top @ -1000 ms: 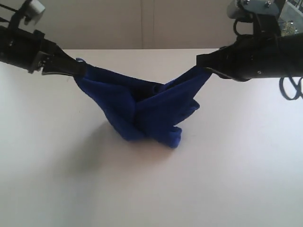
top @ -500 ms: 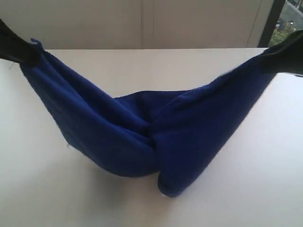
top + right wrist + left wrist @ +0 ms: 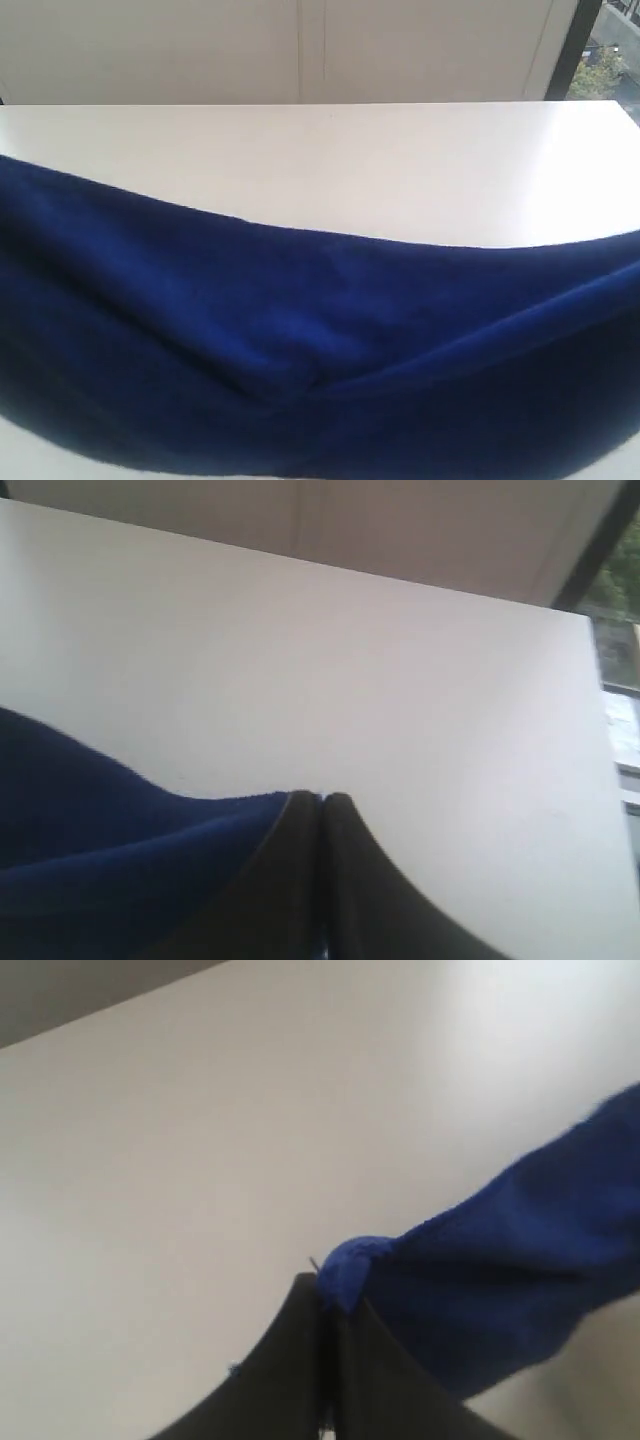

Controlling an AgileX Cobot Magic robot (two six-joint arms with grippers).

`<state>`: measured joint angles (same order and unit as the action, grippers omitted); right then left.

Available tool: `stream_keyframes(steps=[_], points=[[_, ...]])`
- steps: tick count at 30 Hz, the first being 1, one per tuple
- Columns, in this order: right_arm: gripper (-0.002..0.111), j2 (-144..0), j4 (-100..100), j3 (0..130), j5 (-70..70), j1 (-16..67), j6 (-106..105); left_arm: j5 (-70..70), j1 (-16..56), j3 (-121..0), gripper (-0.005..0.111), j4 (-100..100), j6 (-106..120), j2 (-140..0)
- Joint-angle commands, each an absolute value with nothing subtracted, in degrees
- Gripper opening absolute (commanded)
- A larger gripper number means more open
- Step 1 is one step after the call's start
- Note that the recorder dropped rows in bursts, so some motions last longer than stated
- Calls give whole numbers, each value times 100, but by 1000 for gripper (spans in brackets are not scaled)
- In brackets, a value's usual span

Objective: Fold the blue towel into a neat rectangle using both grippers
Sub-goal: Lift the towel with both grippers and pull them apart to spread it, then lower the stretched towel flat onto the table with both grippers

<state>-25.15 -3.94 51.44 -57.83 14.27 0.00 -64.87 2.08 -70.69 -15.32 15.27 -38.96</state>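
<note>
over the table (image 3: 330, 160), blue towel (image 3: 250, 320) sags

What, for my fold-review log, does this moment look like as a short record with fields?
cloth: blue towel stretched wide between both ends, sagging in the middle
left gripper: jaws shut on a bunched towel corner
right gripper: jaws shut on the towel's edge
surface: white table showing behind the towel
exterior view: towel fills the lower half; neither arm in frame
fold state: no neat rectangle yet; a loose diagonal crease runs across the front
</note>
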Motion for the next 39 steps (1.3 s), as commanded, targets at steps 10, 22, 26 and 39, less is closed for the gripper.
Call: stream_keyframes(steps=[10, 22, 26, 39], points=[[0, -2533, -1073, 5151, -6222, 1364, 422, -6413, 197, -6233, 0, -917, 882, -3625], [0, -5632, -2843, 4253, -3548, 1364, 2361, -2701, 197, -4201, 0, -1010, 746, -5696], [0, -6929, -4051, 4277, -2778, 1364, 3400, -1633, 197, -4114, 0, -1010, 746, -6678], [0, -9731, -6448, 5371, -2181, 1105, 5836, 103, 197, -4953, 0, -1333, 722, -9288]])
